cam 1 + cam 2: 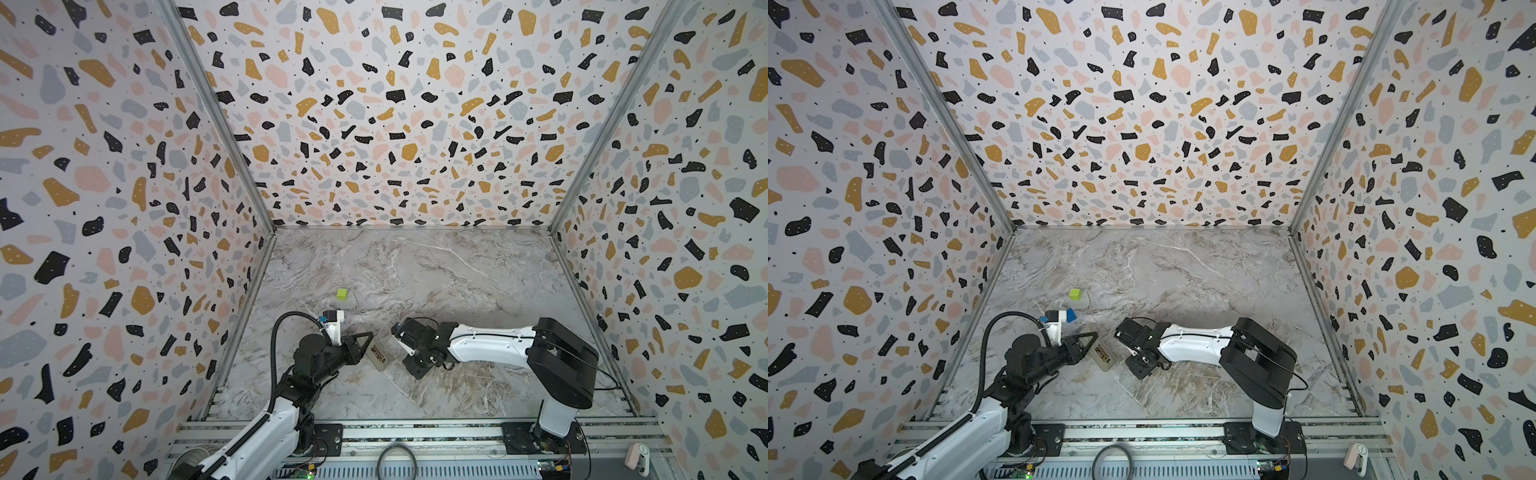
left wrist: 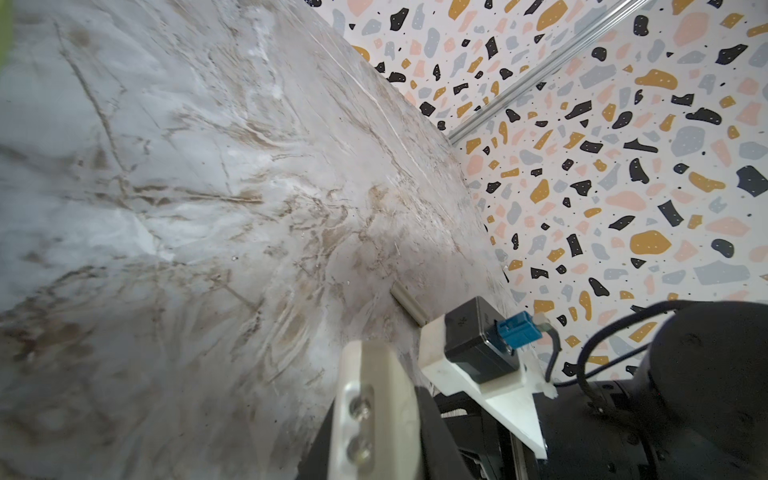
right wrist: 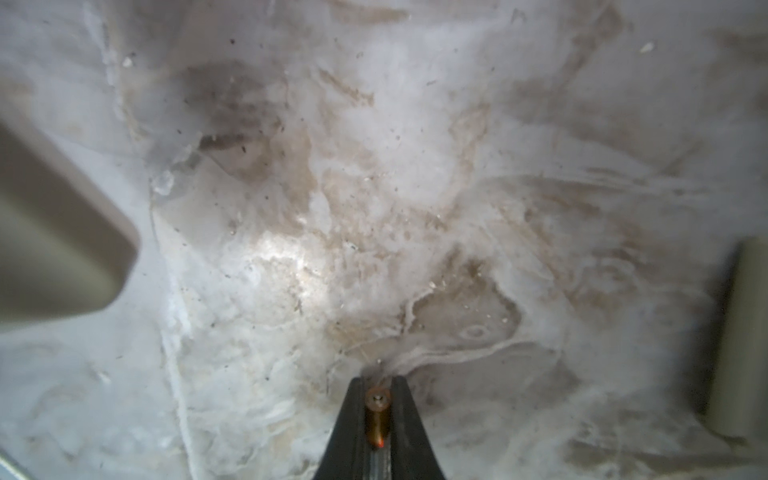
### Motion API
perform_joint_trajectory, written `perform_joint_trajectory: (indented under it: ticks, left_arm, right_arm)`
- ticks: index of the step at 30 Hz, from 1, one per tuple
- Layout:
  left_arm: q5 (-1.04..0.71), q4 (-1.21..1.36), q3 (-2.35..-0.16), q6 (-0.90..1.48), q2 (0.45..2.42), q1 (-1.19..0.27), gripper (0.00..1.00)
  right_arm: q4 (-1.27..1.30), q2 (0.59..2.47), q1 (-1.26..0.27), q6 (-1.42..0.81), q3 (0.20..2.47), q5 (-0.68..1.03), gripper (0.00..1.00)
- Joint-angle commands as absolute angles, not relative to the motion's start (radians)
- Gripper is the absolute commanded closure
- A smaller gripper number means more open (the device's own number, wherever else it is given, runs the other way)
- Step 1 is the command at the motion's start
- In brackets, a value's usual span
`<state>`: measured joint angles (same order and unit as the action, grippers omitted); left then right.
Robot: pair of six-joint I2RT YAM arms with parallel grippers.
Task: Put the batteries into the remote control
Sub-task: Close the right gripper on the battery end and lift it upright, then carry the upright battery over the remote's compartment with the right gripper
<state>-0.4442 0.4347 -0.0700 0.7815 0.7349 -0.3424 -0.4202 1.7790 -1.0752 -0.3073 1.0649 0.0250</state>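
Note:
In both top views my left gripper (image 1: 368, 347) is shut on the remote control (image 1: 379, 356), a beige-white bar held just above the marble table with its open back showing. The left wrist view shows the remote control (image 2: 374, 415) edge on, with two metal contacts in its slot. My right gripper (image 1: 395, 331) hovers just right of the remote. In the right wrist view that gripper (image 3: 377, 386) is shut on a slim gold-ended battery (image 3: 377, 409), low over the table. A blurred beige corner (image 3: 54, 232), probably the remote, sits to one side of it.
A green cube (image 1: 342, 294) lies on the table behind the left arm, and a blue cube (image 1: 1071, 315) peeks out beside the left wrist camera. A small beige piece (image 2: 409, 307) lies flat on the marble. Patterned walls close in three sides.

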Motion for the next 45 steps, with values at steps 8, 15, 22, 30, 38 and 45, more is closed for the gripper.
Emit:
perform_joint_trajectory:
  ticks: [8, 15, 22, 30, 38, 45]
  left_arm:
    - [-0.441, 0.453, -0.093, 0.773, 0.703, -0.348, 1.0]
    - [-0.428, 0.436, -0.094, 0.753, 0.701, -0.353, 1.0]
    - [-0.427, 0.434, -0.095, 0.746, 0.703, -0.358, 1.0]
    - [-0.427, 0.433, -0.098, 0.744, 0.703, -0.363, 1.0]
    - [-0.433, 0.439, -0.108, 0.75, 0.713, -0.374, 1.0]
    - [-0.448, 0.462, -0.13, 0.775, 0.731, -0.387, 1.0]
  right_arm:
    - [-0.516, 1.775, -1.072, -0.25, 1.07, 0.049, 0.72]
    - [-0.589, 1.797, -1.07, -0.258, 1.104, 0.025, 0.75]
    - [-0.609, 1.819, -1.067, -0.252, 1.12, 0.028, 0.82]
    - [-0.606, 1.847, -1.069, -0.243, 1.127, 0.045, 0.85]
    - [-0.56, 1.768, -1.088, -0.223, 1.098, 0.038, 0.99]
    - [-0.428, 1.575, -1.102, -0.229, 1.049, 0.002, 1.0]
